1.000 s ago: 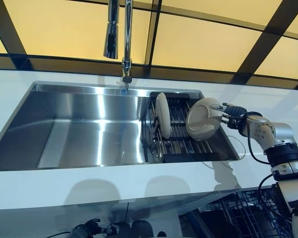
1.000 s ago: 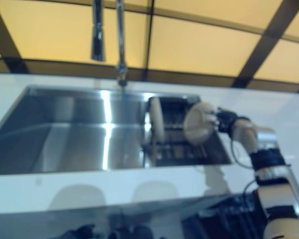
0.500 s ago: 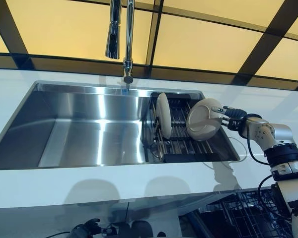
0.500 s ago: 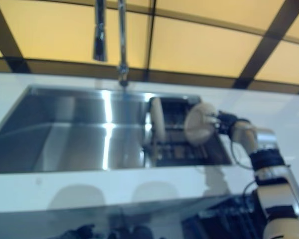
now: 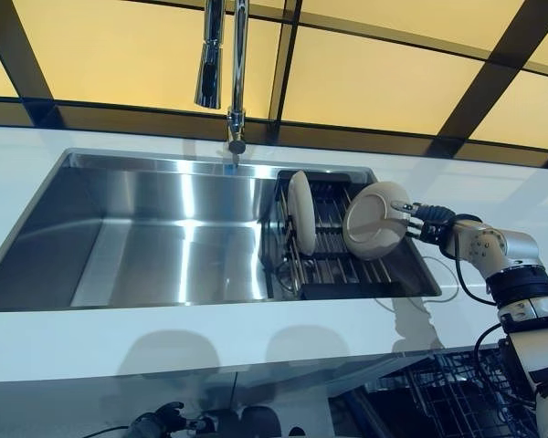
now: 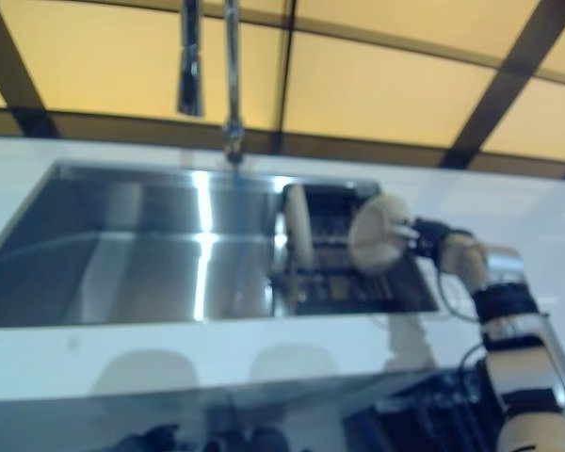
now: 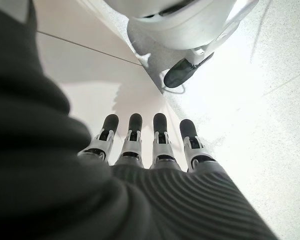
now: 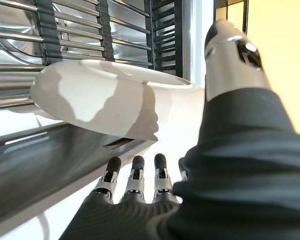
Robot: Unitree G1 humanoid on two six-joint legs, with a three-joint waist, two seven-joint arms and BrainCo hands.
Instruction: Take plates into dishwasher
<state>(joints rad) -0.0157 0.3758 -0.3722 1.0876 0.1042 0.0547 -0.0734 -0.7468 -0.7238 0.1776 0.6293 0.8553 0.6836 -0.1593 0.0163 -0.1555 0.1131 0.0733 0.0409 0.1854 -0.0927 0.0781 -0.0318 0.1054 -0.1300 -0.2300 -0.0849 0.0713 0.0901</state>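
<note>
Cream plate [image 5: 374, 219] at rack's [image 5: 333, 274] edge

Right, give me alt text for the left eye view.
The robot's open right hand reaches for the rim of a cream plate resting in the dish rack at the right end of a steel sink. A second plate stands on edge in the rack, with the faucet above.

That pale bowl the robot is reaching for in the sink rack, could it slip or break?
The bowl looks glazed and smooth, so probably slippery. The right hand is still open at its rim, thumb above; gripped only there, it may swing or tip. It looks like rigid ceramic, likely chipping if dropped on the rack.
</note>
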